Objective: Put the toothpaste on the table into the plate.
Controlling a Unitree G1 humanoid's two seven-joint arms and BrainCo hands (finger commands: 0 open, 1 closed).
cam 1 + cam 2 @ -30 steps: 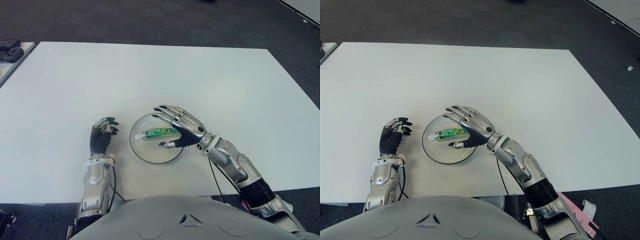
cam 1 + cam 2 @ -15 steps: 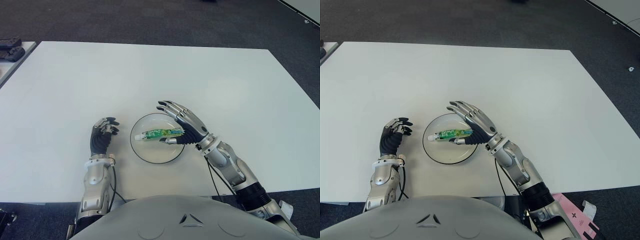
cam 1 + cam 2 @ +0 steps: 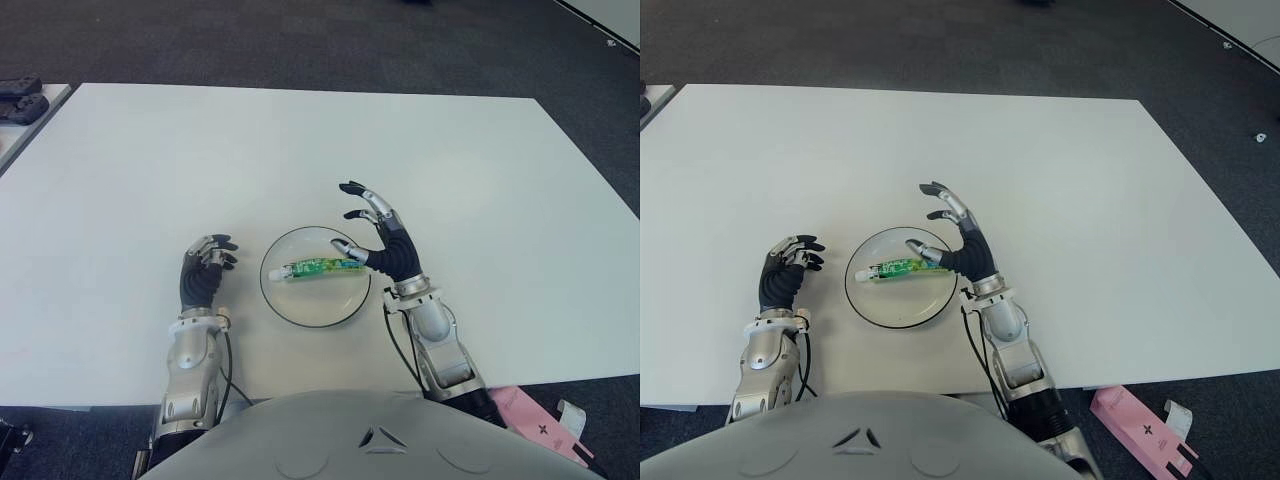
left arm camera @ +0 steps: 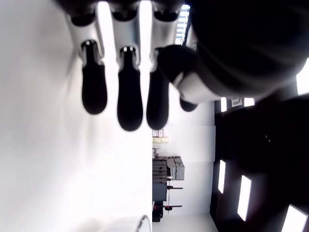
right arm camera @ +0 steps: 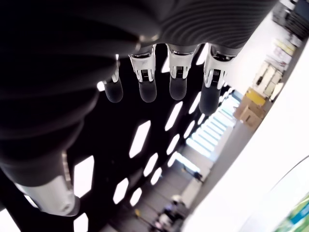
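- Your left hand [image 3: 207, 272] is sitting idle with its fingers curled, holding nothing, just left of the plate [image 3: 283, 304]
- The toothpaste [image 3: 322, 267] is lying flat inside the plate, a green tube with its white cap pointing left
- Your right hand [image 3: 383, 238] is lifting off it, fingers spread and empty, so you're looking finished

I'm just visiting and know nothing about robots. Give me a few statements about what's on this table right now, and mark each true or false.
1. The toothpaste lies inside the plate. True.
2. The right hand is gripping the toothpaste. False: its fingers are spread and hold nothing.
3. The left hand shows to the left of the plate. True.
4. The plate is upside down. False: it sits right way up, with the tube in it.
5. The left hand holds a cup. False: it is curled and holds nothing.
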